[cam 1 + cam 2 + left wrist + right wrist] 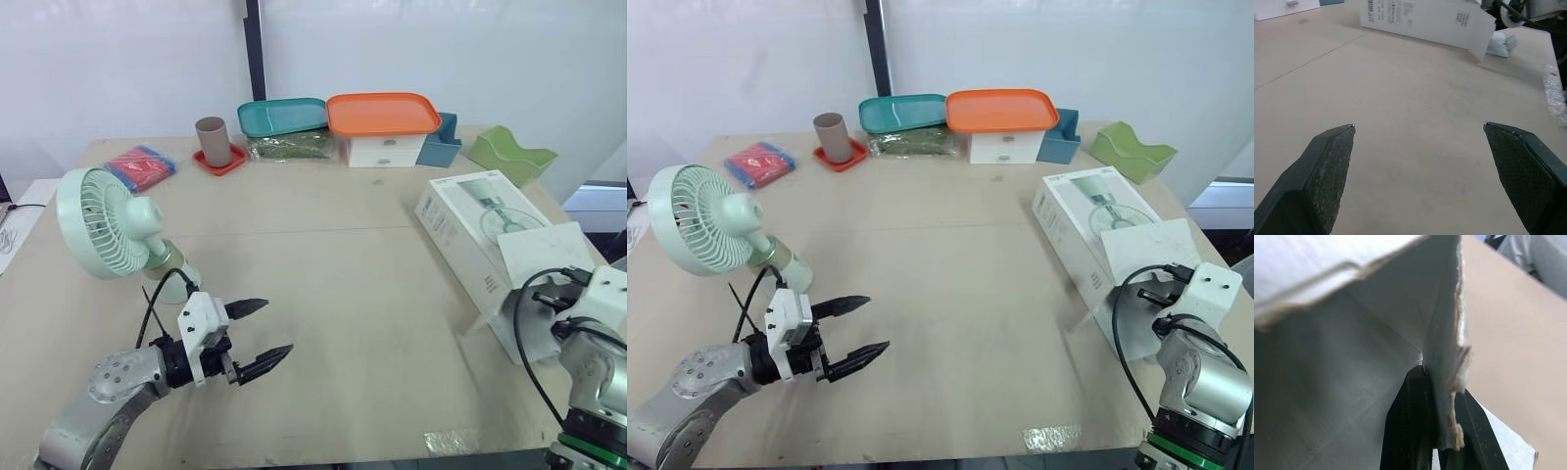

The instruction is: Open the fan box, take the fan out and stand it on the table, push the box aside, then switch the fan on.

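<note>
1. Fan (103, 223) stands upright on the left part of the table (343, 284), just behind the left gripper (275, 328). This gripper hangs low over the wood with both black fingers spread wide, holding nothing.
2. Fan head looks toward the robot's left, and the motor bulge points to the middle of the table. It is pale green, with a slatted round cage, a short neck and a rounded foot.
3. Fan box (470, 230) lies flat at the right side, well apart from the fan. Its long axis runs away from the robot, and the printed fan picture faces up.
4. At the near end of the box, the right gripper (1440, 396) is closed on the torn cardboard flap (1449, 357).
5. Along the far edge stand a red packet (140, 164), a brown cup (213, 140) on a red saucer (219, 163), a teal tray (282, 116), an orange lid (382, 114) on a white drawer unit (382, 151), a blue box (443, 140) and a green holder (509, 154).
</note>
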Robot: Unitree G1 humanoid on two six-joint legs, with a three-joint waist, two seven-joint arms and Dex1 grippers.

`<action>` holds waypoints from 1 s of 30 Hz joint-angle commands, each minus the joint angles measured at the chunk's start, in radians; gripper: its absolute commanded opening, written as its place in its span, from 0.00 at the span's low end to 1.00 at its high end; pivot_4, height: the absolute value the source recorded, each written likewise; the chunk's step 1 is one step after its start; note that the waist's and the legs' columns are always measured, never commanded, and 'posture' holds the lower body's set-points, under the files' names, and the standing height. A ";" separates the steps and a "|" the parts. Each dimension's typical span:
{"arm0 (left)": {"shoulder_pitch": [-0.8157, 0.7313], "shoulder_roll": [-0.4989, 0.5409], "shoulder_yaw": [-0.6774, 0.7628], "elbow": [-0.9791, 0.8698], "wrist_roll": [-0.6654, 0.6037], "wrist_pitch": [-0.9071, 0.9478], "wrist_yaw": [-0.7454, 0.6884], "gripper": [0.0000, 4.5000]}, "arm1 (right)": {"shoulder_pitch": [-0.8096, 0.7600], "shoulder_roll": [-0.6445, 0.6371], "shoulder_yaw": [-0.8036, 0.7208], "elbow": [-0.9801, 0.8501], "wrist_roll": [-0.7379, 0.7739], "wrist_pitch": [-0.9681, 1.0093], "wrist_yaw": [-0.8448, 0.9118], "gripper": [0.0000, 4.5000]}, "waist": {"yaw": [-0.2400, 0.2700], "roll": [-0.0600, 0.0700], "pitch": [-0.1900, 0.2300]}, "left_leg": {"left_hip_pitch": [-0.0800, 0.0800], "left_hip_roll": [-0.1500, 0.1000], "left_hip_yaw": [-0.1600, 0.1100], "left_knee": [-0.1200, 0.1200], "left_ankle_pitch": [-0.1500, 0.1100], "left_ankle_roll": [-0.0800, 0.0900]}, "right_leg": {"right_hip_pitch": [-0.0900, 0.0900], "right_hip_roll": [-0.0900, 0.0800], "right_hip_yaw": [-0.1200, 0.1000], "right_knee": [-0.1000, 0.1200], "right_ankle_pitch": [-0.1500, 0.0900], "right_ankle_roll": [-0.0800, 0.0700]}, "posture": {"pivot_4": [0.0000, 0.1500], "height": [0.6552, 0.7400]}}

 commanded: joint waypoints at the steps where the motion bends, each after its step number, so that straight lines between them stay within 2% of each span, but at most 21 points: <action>1: -0.017 0.018 -0.003 -0.038 -0.018 0.000 -0.021 1.00 | -0.006 -0.014 0.017 -0.056 0.004 -0.010 0.020 0.03 | 0.000 0.000 0.000 | 0.000 0.000 0.000 0.000 0.000 0.000 | 0.000 0.000 0.000 0.000 0.000 0.000 | 1.00 1.00; 3: -0.024 0.025 -0.004 -0.036 -0.023 0.003 -0.031 1.00 | -0.003 -0.017 0.028 -0.062 0.012 -0.021 0.042 0.03 | -0.001 0.000 0.000 | 0.000 0.000 0.000 0.000 0.000 0.000 | 0.000 0.000 0.000 0.000 0.000 0.000 | 1.00 1.00; 6: -0.034 0.037 -0.008 -0.035 -0.041 0.011 -0.050 1.00 | 0.008 -0.035 0.049 -0.062 0.002 -0.044 0.070 0.21 | -0.002 0.000 0.000 | 0.000 0.000 0.000 0.000 0.000 0.000 | 0.000 0.000 0.000 0.000 0.000 0.000 | 1.00 1.00; 12: -0.064 0.068 -0.037 -0.034 -0.062 0.034 -0.113 1.00 | 0.033 -0.060 0.062 -0.072 -0.008 -0.079 0.104 0.84 | -0.004 0.000 0.000 | 0.000 0.000 0.000 0.000 0.000 0.000 | 0.000 0.000 0.000 0.000 0.000 0.000 | 1.00 1.00; 13: -0.068 0.073 -0.042 -0.032 -0.058 0.031 -0.119 1.00 | 0.036 -0.065 0.065 -0.071 -0.011 -0.087 0.110 0.94 | -0.004 0.000 0.000 | 0.000 0.000 0.000 0.000 0.000 0.000 | 0.000 0.000 0.000 0.000 0.000 0.000 | 1.00 1.00; 14: -0.072 0.076 -0.046 -0.029 -0.055 0.029 -0.124 1.00 | 0.041 -0.072 0.069 -0.073 -0.013 -0.096 0.120 1.00 | -0.004 0.000 0.000 | 0.000 0.000 0.000 0.000 0.000 0.000 | 0.000 0.000 0.001 0.000 0.000 0.001 | 1.00 1.00; 19: -0.102 0.073 -0.058 -0.011 -0.049 0.027 -0.142 1.00 | 0.114 -0.127 0.102 -0.109 0.042 -0.174 0.300 1.00 | -0.004 0.000 0.000 | 0.000 0.000 0.000 0.000 -0.001 0.001 | 0.000 0.000 0.001 0.000 -0.001 0.001 | 1.00 1.00; 23: -0.127 0.070 -0.060 0.014 -0.038 0.023 -0.148 1.00 | 0.198 -0.280 0.202 -0.118 0.046 -0.280 0.566 1.00 | -0.004 0.001 0.000 | 0.001 0.000 0.001 0.000 -0.001 0.001 | 0.000 0.000 0.002 0.000 -0.001 0.002 | 1.00 1.00; 25: -0.137 0.065 -0.065 0.022 -0.034 0.022 -0.146 1.00 | 0.221 -0.338 0.228 -0.102 0.047 -0.304 0.640 1.00 | -0.005 0.000 0.001 | 0.002 0.000 0.002 0.001 -0.001 0.003 | 0.000 0.001 0.002 0.000 -0.004 0.007 | 1.00 1.00; 30: -0.148 0.062 -0.074 0.030 -0.021 0.015 -0.141 1.00 | 0.239 -0.444 0.253 -0.092 0.085 -0.276 0.793 1.00 | -0.004 -0.001 0.001 | 0.002 0.000 0.002 0.001 -0.002 0.003 | 0.001 0.001 0.003 0.000 -0.004 0.007 | 1.00 1.00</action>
